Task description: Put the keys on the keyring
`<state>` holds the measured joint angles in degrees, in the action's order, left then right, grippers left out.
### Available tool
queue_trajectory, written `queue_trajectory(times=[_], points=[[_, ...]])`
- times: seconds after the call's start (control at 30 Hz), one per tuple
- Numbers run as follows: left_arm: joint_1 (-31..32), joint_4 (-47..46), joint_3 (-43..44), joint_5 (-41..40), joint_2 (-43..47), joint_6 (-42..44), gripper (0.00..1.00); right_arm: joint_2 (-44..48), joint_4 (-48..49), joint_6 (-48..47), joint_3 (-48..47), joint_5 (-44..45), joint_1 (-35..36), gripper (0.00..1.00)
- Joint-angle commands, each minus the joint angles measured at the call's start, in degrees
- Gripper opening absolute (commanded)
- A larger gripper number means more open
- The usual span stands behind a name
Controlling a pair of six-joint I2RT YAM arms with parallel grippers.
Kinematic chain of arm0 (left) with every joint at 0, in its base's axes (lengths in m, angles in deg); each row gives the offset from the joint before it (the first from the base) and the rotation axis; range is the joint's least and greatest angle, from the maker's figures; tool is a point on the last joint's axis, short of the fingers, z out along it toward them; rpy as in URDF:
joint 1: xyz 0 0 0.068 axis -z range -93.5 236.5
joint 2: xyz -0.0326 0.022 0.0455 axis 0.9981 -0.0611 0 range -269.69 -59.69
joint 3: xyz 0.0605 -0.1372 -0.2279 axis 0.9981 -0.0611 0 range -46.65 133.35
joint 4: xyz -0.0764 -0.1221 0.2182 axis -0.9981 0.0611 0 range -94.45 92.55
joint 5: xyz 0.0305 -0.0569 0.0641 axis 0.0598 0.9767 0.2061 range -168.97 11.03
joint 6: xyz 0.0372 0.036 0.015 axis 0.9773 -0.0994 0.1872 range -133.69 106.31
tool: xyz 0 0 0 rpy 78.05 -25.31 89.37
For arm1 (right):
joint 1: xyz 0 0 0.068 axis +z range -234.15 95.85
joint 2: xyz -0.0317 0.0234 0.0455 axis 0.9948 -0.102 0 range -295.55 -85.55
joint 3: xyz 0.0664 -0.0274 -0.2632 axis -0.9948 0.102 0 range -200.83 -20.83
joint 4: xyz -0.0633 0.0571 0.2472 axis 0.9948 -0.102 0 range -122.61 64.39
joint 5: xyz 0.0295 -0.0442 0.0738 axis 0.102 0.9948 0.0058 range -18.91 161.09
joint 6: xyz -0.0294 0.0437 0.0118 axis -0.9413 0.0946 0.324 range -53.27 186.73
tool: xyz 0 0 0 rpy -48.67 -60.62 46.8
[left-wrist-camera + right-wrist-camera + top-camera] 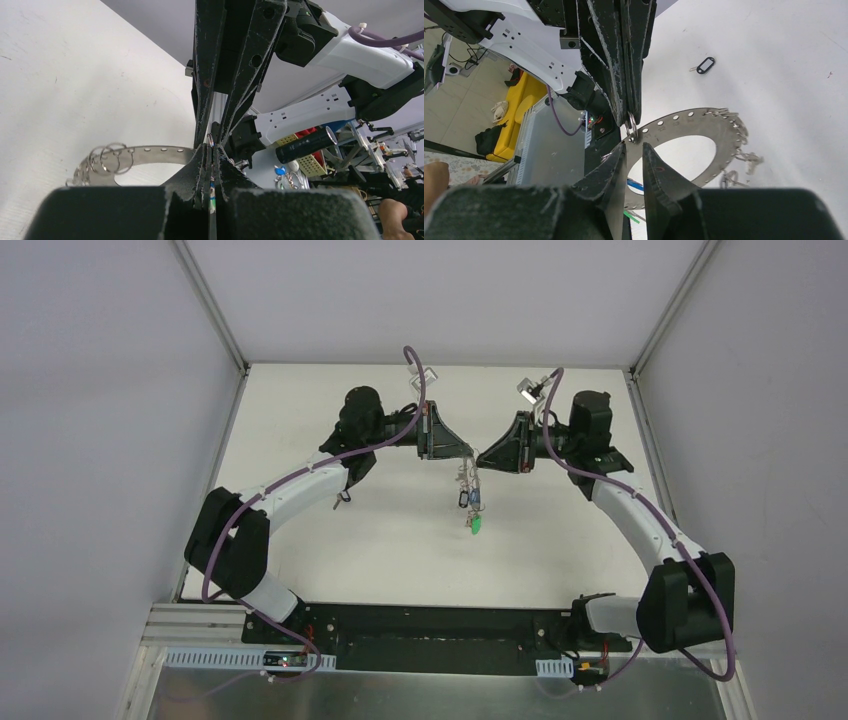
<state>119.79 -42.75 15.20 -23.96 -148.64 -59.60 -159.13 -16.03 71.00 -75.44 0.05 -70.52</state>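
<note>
**Keyring held in the air between both grippers over mid-desk**

Keyring (694, 122): a flat grey metal annulus, thin sheet, with small holes punched all along its rim and a wide round opening. It is off the surface, above the middle of the desk and nearer the far edge. Several small silver wire split rings (111, 157) are threaded through its holes. Tiny silver keys (746, 159) hang from the rim. In the top view a blue tag and a green plastic tag (476, 526) hang lowest.

Left gripper (209, 155): clenched tight at the keyring's edge, where one split ring sits.

Right gripper (635, 150): tip to tip with the left, jaws narrowly parted just beside that split ring. Can't tell whether it pinches anything. Fingers (614, 185) are matte black, scuffed and tapered.

A black oval plastic key tag (706, 65) with a short silver key lies alone on the desk toward the left edge, well apart from the keyring.

Desk (784, 60): plain white, matte, with faint specks. Pale grey walls (100, 390) with aluminium corner posts enclose it. A cluttered workshop shows beyond in the wrist views.
</note>
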Motion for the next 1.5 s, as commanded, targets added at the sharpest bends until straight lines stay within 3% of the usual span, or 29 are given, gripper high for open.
queue_trajectory(times=[0.0, 1.47], points=[[-0.1, -3.8, 0.2, -0.1, 0.2, -0.4, 0.0, -0.5, 3.3, 0.8, -1.4, 0.0, 0.9, 0.2], [1.3, -7.2, -1.2, 2.7, -0.8, -1.6, 0.0, -1.5, 8.8, 6.0, -1.3, -0.2, -0.9, 0.14]])
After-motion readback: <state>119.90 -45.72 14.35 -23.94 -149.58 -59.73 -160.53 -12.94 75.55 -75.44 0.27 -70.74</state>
